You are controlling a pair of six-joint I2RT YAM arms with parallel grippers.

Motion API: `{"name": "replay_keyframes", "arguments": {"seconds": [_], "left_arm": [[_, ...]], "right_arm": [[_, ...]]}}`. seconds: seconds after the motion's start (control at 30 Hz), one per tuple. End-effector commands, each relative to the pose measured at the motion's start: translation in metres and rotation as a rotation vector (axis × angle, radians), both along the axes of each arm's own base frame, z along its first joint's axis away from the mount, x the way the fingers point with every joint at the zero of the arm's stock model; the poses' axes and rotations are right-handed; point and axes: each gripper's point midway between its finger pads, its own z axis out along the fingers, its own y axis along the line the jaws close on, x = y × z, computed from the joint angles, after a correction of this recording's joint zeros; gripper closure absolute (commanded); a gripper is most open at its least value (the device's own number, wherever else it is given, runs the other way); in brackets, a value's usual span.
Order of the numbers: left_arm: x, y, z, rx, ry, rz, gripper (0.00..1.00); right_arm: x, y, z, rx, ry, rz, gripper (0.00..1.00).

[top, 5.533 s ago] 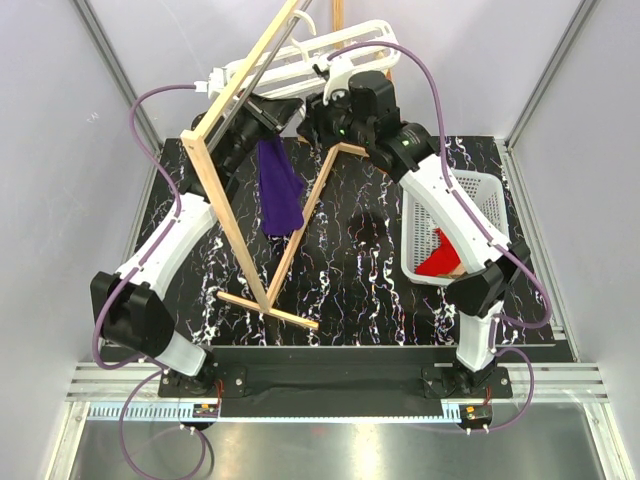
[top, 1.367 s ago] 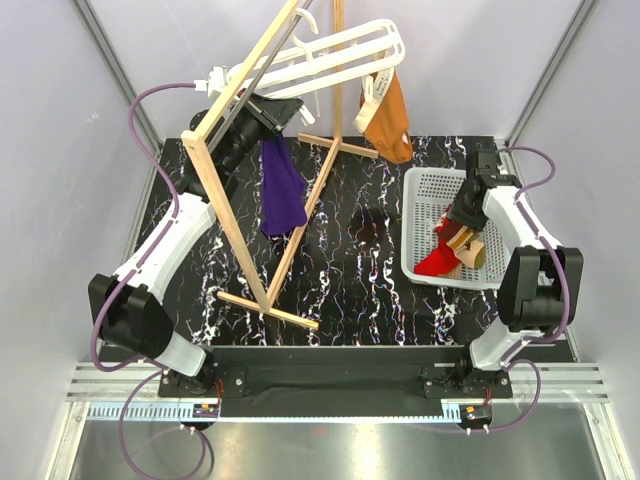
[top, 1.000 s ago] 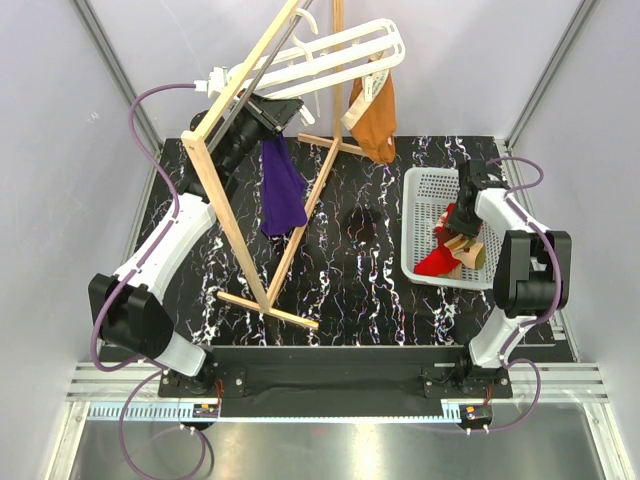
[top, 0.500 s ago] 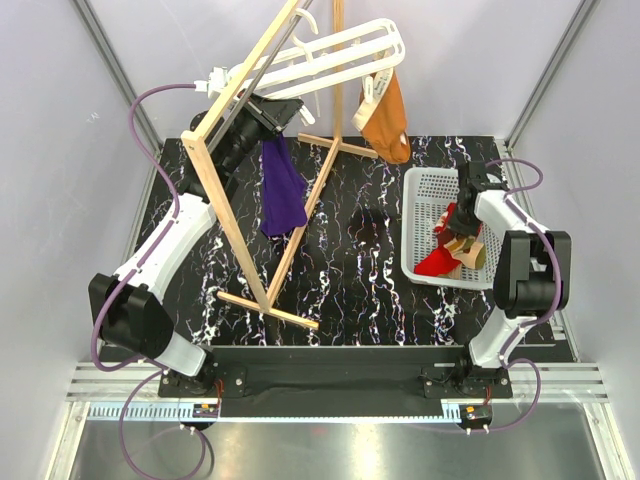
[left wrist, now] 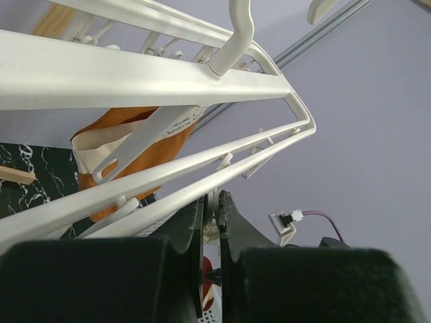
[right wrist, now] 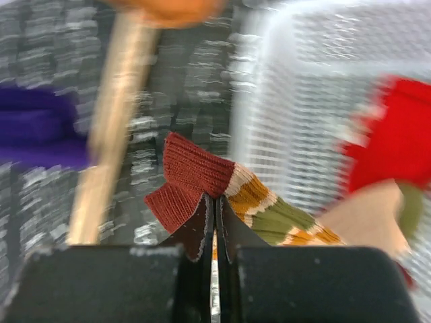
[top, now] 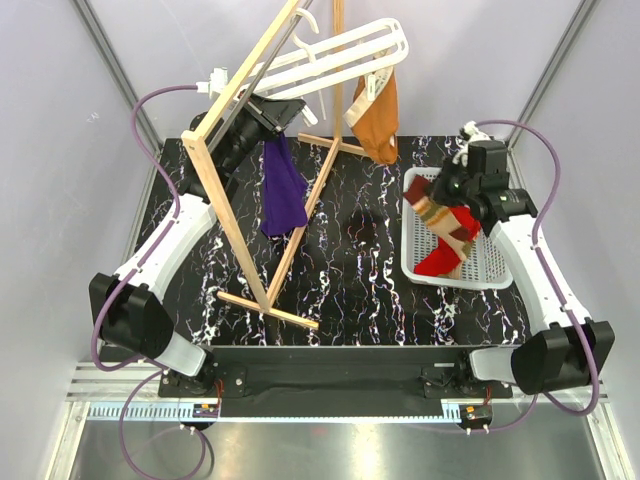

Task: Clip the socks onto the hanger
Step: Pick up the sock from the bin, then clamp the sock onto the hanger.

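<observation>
Your right gripper (right wrist: 214, 208) pinches a striped sock (top: 438, 216) by its cuff above the basket (top: 495, 256); your left gripper (left wrist: 212, 210) clamps the hanger (left wrist: 135, 81).

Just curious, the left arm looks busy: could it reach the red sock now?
Probably not: the left end effector is shut on the hanger, and the wooden stand stands between it and the red sock.

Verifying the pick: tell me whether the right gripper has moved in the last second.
Yes. The right gripper has come up out of the middle of the basket toward its far left corner, shut on the striped sock.
</observation>
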Motion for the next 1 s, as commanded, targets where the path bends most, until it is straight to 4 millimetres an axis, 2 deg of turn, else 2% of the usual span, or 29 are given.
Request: {"name": "replay_keyframes", "arguments": {"seconds": [0.0,0.03,0.1,0.13,0.17,0.23,0.33,0.43,0.5,0.63,0.97], "left_arm": [[-0.015,-0.011,-0.001,-0.006,0.004,-0.092,1.0],[-0.017,-0.012,0.0,-0.01,0.002,-0.098,1.0],[-0.019,-0.013,0.003,-0.018,-0.008,-0.112,1.0],[-0.02,-0.014,0.004,-0.02,-0.012,-0.118,1.0],[-0.02,-0.014,0.005,-0.022,-0.017,-0.121,1.0],[-0.021,-0.014,0.005,-0.026,-0.016,-0.127,1.0],[-0.021,-0.015,0.004,-0.028,-0.014,-0.133,1.0],[-0.022,-0.015,0.005,-0.033,-0.018,-0.14,1.0],[-0.023,-0.015,0.005,-0.032,-0.02,-0.144,1.0],[-0.022,-0.015,0.004,-0.032,-0.02,-0.143,1.0],[-0.021,-0.015,0.003,-0.035,-0.018,-0.146,1.0]], "right_arm": [[0.002,0.07,0.065,0.167,-0.167,0.25,1.0],[0.005,0.077,0.068,0.188,-0.168,0.264,1.0],[0.008,0.098,0.09,0.254,-0.198,0.302,1.0],[0.013,0.106,0.086,0.27,-0.177,0.313,1.0],[0.016,0.115,0.099,0.293,-0.194,0.323,1.0],[0.021,0.137,0.107,0.317,-0.203,0.353,1.0],[0.032,0.155,0.118,0.391,-0.214,0.354,1.0],[0.046,0.164,0.111,0.425,-0.176,0.339,1.0],[0.05,0.174,0.121,0.459,-0.188,0.354,1.0],[0.05,0.188,0.137,0.505,-0.208,0.373,1.0],[0.04,0.216,0.155,0.553,-0.204,0.434,1.0]]}}
